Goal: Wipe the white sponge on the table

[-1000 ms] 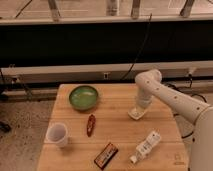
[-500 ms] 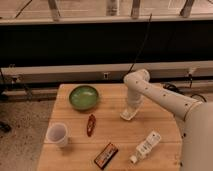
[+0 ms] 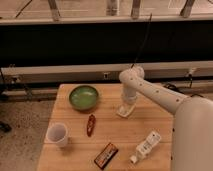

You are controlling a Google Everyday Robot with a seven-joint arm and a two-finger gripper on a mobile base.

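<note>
since the end effector (image 3: pixel 126 103), grip unclear, sits atop the flat white rectangular sponge (image 3: pixel 123 112) mid pale wooden tabletop (image 3: pixel 125 135), the sponge could slip free.

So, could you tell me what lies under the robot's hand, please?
The white sponge lies flat on the table under the hand. The hand hides the sponge's middle, and whether they touch is not visible.
</note>
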